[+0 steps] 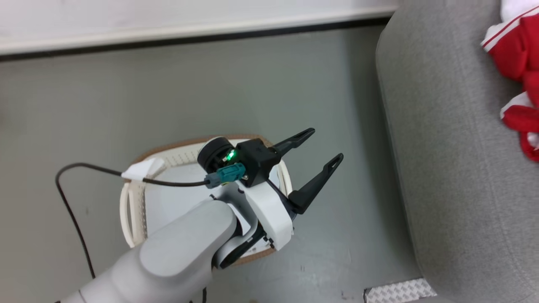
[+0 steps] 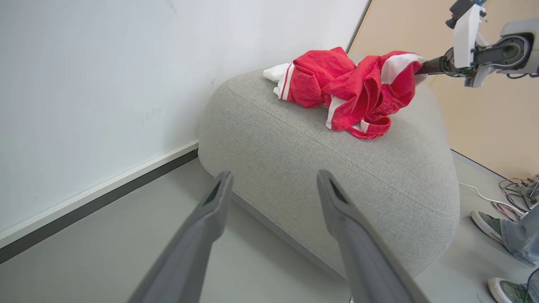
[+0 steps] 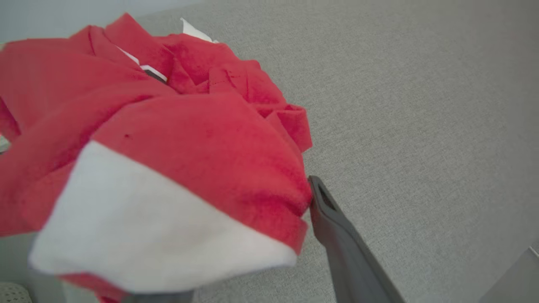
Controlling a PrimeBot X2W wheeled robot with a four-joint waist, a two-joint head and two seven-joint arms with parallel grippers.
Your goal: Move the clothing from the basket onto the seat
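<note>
The red clothing (image 1: 513, 54) with white trim lies bunched on top of the grey seat (image 1: 442, 168), at the far right of the head view. In the left wrist view, my right gripper (image 2: 423, 67) reaches into the clothing (image 2: 345, 84) on the seat (image 2: 316, 160). In the right wrist view, the clothing (image 3: 189, 139) drapes over and hides one finger. The other finger (image 3: 332, 223) stands wide and bare against the seat (image 3: 421, 105), so the jaws are open. My left gripper (image 1: 324, 145) hangs open and empty above the cream basket (image 1: 126, 202); its fingers also spread in its own view (image 2: 273, 174).
A pale flat sheet (image 1: 177, 198) lies in the basket's bottom. A white wall with a dark baseboard (image 1: 189, 40) runs behind. A person's shoes (image 2: 488, 223) and floor cables (image 2: 509, 189) lie beyond the seat. A metal floor plate (image 1: 398, 290) sits by the seat's near corner.
</note>
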